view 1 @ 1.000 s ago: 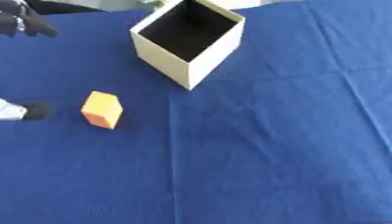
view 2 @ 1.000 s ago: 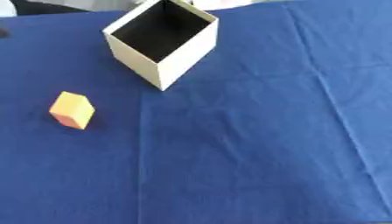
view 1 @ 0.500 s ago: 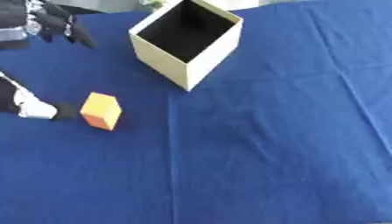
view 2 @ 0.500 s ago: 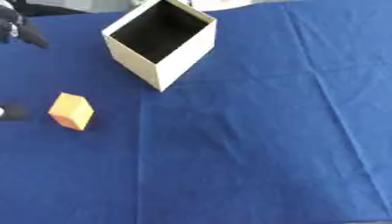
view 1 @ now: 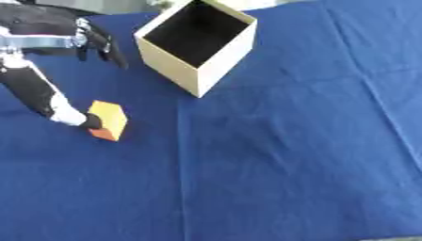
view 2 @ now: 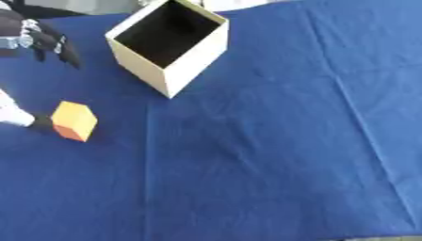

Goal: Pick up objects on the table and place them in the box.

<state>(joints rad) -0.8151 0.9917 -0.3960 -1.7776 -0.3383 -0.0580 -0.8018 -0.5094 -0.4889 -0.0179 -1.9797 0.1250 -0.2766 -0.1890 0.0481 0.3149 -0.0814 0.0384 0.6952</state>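
An orange block (view 1: 109,120) lies on the blue cloth at the left. Behind it and to the right stands an open cream box (view 1: 228,60) with a dark inside, turned corner-on to me. My left hand (view 1: 48,36) comes in from the upper left, open and spread wide. Its black fingers (view 1: 105,46) point down beside the box's left corner, well above the block. Its long white-and-black thumb (view 1: 51,103) reaches down, and the dark tip hovers above the block's left side. Nothing is held. My right hand shows in neither view.
The blue cloth (view 1: 288,155) covers the whole table, with creases running down the middle and right. A pale strip shows past the table's far edge.
My left hand has come in from the left edge toward the block. Its thumb tip, a gap away before, now hovers above the block's left side. Box and block have stayed put.
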